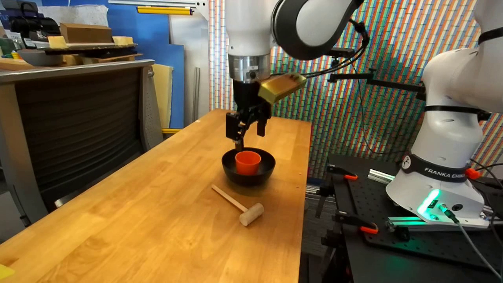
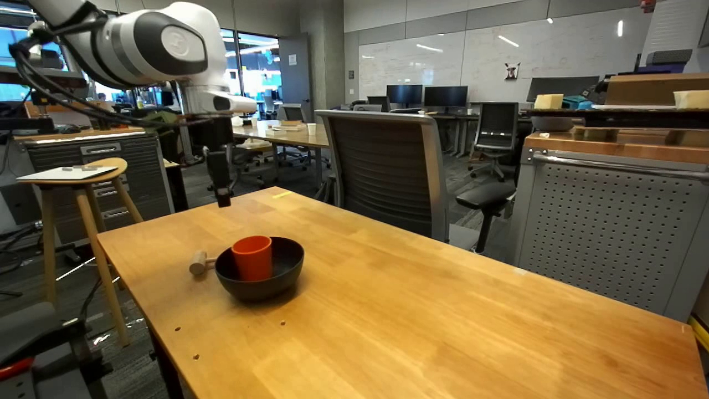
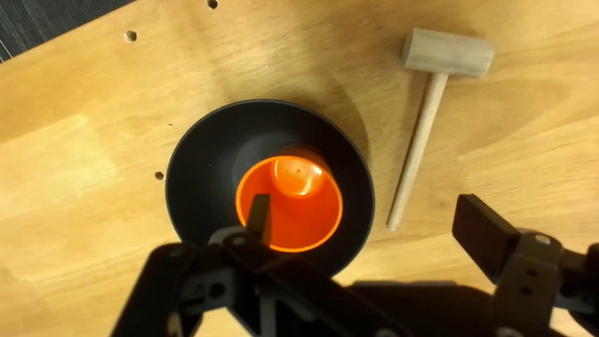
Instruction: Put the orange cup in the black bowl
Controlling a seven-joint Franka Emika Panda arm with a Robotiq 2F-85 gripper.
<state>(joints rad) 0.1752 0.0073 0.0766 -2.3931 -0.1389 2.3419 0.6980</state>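
Observation:
The orange cup (image 1: pixel 248 163) stands upright inside the black bowl (image 1: pixel 267 165) on the wooden table. Both exterior views show this; the cup (image 2: pixel 256 259) rests within the bowl (image 2: pixel 291 263) there too. In the wrist view the cup (image 3: pixel 304 210) sits off the middle of the bowl (image 3: pixel 201 159). My gripper (image 1: pixel 250 138) is wide open and empty, above the bowl. In the wrist view one finger of the gripper (image 3: pixel 365 203) overlaps the cup's rim and the other is over the table. In an exterior view the gripper (image 2: pixel 223 198) appears well above the table, apart from the cup.
A pale wooden mallet (image 1: pixel 251 214) lies on the table (image 1: pixel 157 220) close beside the bowl; it also shows in the wrist view (image 3: pixel 447 54). An office chair (image 2: pixel 388 172) stands at the table's long edge. The robot base (image 1: pixel 436 192) is beside the opposite edge.

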